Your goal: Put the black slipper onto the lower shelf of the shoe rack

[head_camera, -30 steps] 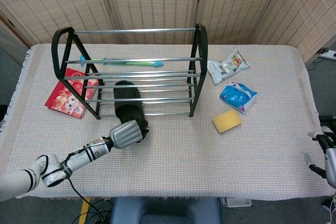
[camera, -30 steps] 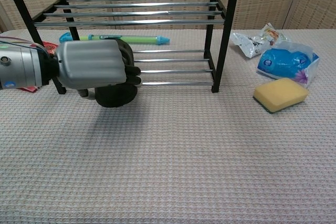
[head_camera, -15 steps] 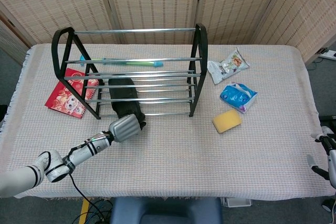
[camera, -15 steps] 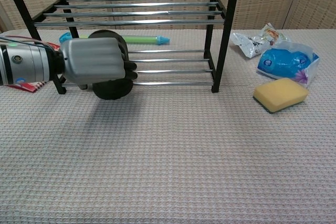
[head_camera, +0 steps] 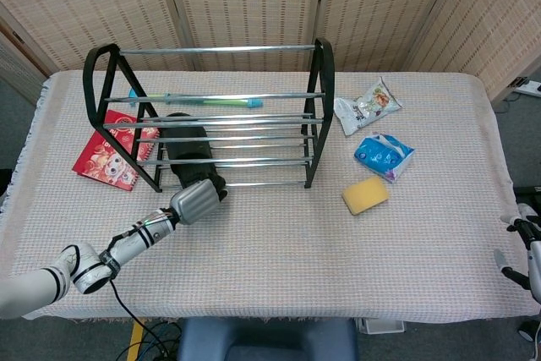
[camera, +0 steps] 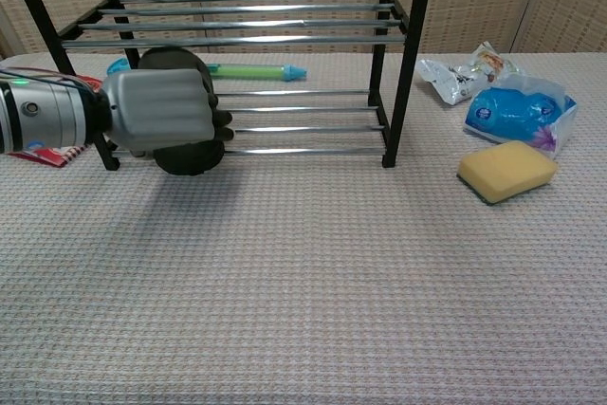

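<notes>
The black slipper (head_camera: 188, 151) lies lengthwise on the lower shelf bars (head_camera: 262, 162) of the black metal shoe rack (head_camera: 325, 65), near the rack's left end, its heel sticking out at the front. My left hand (head_camera: 196, 200) grips that heel from the front. In the chest view the left hand (camera: 156, 111) covers most of the slipper (camera: 190, 158), with the rack (camera: 394, 54) just behind. My right hand (head_camera: 526, 243) shows only partly at the table's far right edge, away from everything.
A red booklet (head_camera: 110, 158) lies left of the rack. A green-blue tube (head_camera: 211, 100) lies behind the lower shelf. Right of the rack are a snack bag (head_camera: 368, 106), a blue pack (head_camera: 383, 156) and a yellow sponge (head_camera: 365, 195).
My left hand has pushed the slipper away from me and a little left, so more of it lies under the rack on the lower bars. The right hand has barely moved.
</notes>
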Available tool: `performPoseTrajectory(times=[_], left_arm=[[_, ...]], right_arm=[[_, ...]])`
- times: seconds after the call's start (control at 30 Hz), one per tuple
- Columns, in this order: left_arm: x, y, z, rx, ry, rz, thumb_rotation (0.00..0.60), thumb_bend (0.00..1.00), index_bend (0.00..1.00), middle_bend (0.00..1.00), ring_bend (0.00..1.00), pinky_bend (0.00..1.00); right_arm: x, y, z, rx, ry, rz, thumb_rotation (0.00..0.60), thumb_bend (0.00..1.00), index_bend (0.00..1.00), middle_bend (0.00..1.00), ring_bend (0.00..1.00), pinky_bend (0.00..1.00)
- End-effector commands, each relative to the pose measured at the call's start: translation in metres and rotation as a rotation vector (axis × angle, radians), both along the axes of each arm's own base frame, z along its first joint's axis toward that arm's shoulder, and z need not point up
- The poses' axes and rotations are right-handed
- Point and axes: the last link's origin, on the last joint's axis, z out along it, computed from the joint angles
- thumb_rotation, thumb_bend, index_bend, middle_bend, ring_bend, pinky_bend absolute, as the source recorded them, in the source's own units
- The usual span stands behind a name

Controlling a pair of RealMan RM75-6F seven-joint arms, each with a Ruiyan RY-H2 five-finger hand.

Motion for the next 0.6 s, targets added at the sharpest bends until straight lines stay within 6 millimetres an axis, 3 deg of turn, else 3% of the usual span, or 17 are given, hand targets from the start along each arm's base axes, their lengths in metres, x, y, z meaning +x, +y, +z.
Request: performPoseTrajectory(times=[0.03,0.2,0.6], left_arm=[[-0.0021,-0.0017,0.0005,0.015,0.019,0.018,0.600,0.17,0.44,0.43,0.33,0.73],[-0.0041,-0.0024,0.0027,0.036,0.036,0.036,0.600,0.17,0.39,0.33,0.24,0.65],[-0.0044,-0.0098,0.0049,0.057,0.042,0.038,0.600,0.17,0.35,0.20,0.09,0.44]], right_arm=[[0.0000,0.0002,0.0001,-0.001,-0.001,0.000,0.600,0.31,0.26,0.41,0.26,0.34],[-0.0001,0.0004,0.0005,-0.008,-0.002,0.008,0.600,0.31,0.26,0.49,0.27,0.34],[-0.0011,-0.0005,-0.0011,-0.002,-0.005,0.005,0.600,0.32,0.26,0.50,0.27,0.34]])
